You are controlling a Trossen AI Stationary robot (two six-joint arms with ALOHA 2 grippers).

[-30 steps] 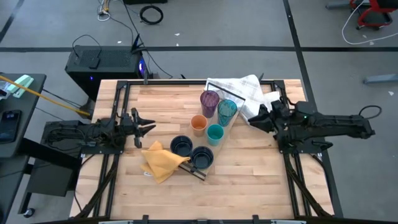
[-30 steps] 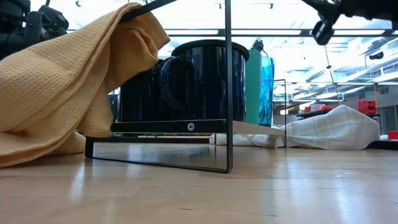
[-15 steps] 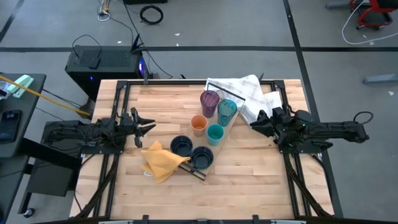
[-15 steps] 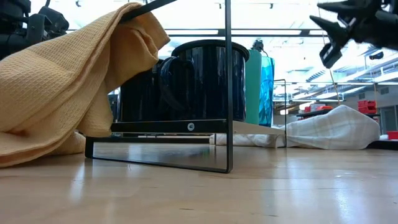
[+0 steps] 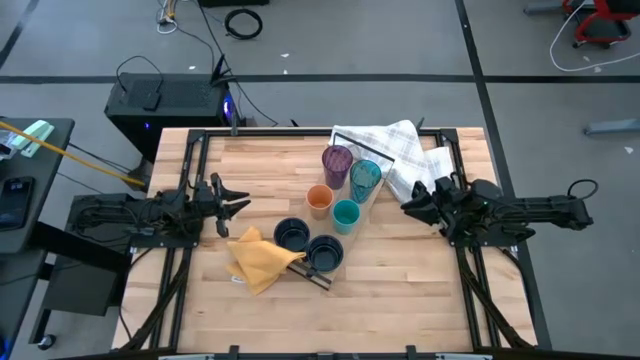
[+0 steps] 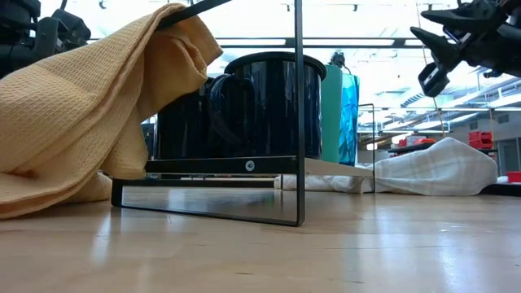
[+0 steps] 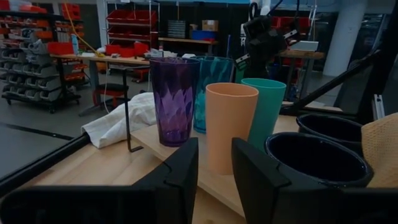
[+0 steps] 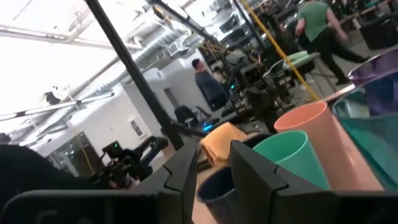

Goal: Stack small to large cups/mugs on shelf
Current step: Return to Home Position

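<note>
Nearest on the shelf [image 6: 244, 165] stand the two navy mugs [image 5: 291, 235], then the orange cup [image 5: 319, 200] and teal cup [image 5: 345, 214], then the purple tumbler [image 5: 337, 160] and blue tumbler [image 5: 365, 177] farthest (all six placed, we judge). The left end effector [image 5: 238, 200] and right end effector [image 5: 410, 200] hover at the tabletop's [image 5: 400, 290] sides, fingers apart; only parking the arms remains.
</note>
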